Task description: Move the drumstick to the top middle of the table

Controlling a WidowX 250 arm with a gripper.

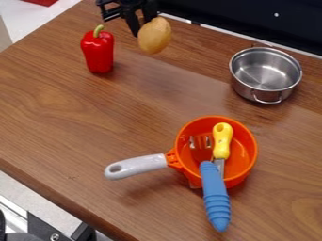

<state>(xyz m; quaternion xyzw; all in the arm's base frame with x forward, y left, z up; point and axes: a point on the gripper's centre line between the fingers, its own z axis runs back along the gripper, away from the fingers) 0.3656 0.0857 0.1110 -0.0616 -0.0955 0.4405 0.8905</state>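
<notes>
At the top of the camera view, left of centre, the black gripper (pixel 143 24) hangs down with its fingers closed on the drumstick (pixel 155 36). The drumstick is a tan, rounded piece with its broad end showing, held near the table's back edge, just right of the red pepper. Its thin end is hidden at the fingers. How high it is above the wooden table (pixel 82 120) I cannot tell.
A red pepper (pixel 98 52) stands left of the gripper. At the right is a steel pot (pixel 267 70). An orange pan (pixel 244 164) nearer the front holds a yellow-handled utensil (pixel 222 140) and a blue-handled one (pixel 215 197); its grey handle (pixel 137 166) points left.
</notes>
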